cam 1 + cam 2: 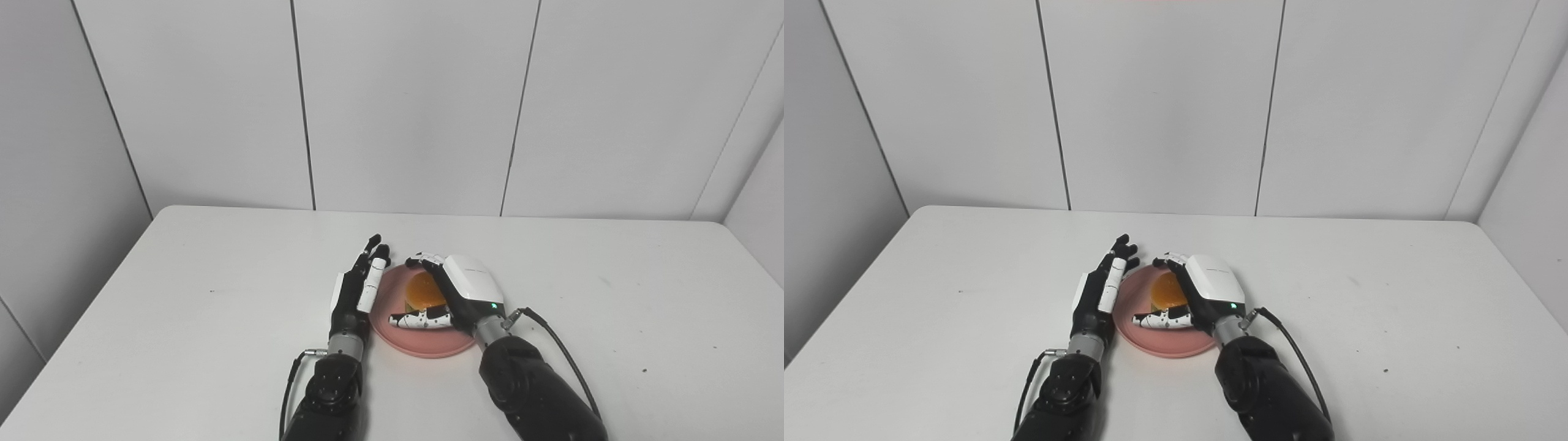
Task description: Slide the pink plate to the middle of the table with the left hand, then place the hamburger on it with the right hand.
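Nearest us, both black forearms come up from six o'clock, and between them sits the pink plate (pixel 422 346), close to the middle of the white table (pixel 184 306). The left hand (pixel 358 288) stands edge-on at the plate's nine o'clock rim, fingers straight and together, holding nothing, touching or just beside the lip; which, I cannot tell. At the plate's three o'clock, the right hand (pixel 456 294) is cupped over the hamburger (pixel 424 291), thumb low on the near side, fingers curled over the far side; whether it is clamped or merely caging the bun isn't clear. The burger looks low over the plate, contact hidden. It's likely light and soft, so I'd judge a gentle hold on opposite sides of the bun best, since squeezing would shift the layers. The plate looks stiff and smooth, sliding easily from a rim push. The left eye view shows slightly more of the bun's left flank and more of the plate's near rim. Beyond, grey wall panels (pixel 404 104).
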Robot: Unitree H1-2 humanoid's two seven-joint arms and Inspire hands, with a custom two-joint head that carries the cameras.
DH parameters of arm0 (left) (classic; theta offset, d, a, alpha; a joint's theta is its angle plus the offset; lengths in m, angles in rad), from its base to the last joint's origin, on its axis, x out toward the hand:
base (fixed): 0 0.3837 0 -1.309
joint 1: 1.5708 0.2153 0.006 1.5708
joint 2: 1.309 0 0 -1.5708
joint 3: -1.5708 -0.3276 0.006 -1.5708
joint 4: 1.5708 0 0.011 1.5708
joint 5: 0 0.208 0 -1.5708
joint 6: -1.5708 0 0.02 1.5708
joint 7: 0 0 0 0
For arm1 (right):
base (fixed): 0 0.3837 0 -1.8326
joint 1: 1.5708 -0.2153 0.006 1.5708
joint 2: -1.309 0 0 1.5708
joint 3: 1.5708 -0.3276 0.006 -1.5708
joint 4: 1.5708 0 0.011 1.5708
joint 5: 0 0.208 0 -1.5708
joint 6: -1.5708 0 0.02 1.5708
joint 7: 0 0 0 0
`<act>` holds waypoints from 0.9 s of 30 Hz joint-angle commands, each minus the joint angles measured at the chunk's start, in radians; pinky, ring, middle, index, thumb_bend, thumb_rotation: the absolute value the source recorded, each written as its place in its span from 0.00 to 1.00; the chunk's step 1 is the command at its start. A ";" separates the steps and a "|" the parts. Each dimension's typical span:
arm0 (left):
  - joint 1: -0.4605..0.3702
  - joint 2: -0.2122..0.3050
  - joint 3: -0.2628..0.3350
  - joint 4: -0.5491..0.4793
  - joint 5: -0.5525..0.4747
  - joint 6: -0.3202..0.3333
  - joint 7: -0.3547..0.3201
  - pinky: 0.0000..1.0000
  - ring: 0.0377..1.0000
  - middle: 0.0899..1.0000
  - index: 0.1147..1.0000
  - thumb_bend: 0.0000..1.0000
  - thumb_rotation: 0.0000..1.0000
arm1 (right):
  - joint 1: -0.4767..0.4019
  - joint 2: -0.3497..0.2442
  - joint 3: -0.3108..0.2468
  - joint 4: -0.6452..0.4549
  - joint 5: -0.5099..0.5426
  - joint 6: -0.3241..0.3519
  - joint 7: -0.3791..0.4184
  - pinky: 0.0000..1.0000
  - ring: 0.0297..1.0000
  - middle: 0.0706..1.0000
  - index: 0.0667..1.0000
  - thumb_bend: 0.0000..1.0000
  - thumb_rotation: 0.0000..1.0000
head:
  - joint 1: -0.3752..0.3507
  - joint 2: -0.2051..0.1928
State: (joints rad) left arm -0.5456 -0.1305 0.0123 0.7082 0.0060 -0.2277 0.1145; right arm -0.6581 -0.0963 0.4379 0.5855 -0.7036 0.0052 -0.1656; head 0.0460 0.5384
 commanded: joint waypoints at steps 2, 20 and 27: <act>-0.022 -0.004 -0.008 0.006 0.002 0.013 -0.008 0.83 0.89 0.89 0.88 0.91 0.92 | -0.037 -0.004 -0.015 -0.046 0.010 -0.034 -0.012 0.75 0.84 0.85 0.74 0.79 0.54 | 0.001 0.001; -0.009 -0.012 0.022 -0.039 -0.040 0.056 -0.016 0.92 0.91 0.88 0.84 0.90 0.92 | 0.039 0.024 -0.244 -0.204 0.259 -0.094 -0.055 0.72 0.80 0.83 0.78 0.77 0.83 | 0.002 -0.001; -0.004 -0.004 0.028 -0.061 -0.024 0.073 0.001 0.92 0.92 0.89 0.85 0.88 0.93 | 0.052 0.105 -0.447 -0.140 0.566 -0.143 -0.034 0.81 0.83 0.85 0.83 0.73 0.92 | 0.001 0.004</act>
State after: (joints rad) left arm -0.5369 -0.1321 0.0389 0.6625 -0.0199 -0.1724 0.1053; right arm -0.5747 -0.0042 0.0027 0.4512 -0.1800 -0.0698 -0.2082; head 0.0460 0.5415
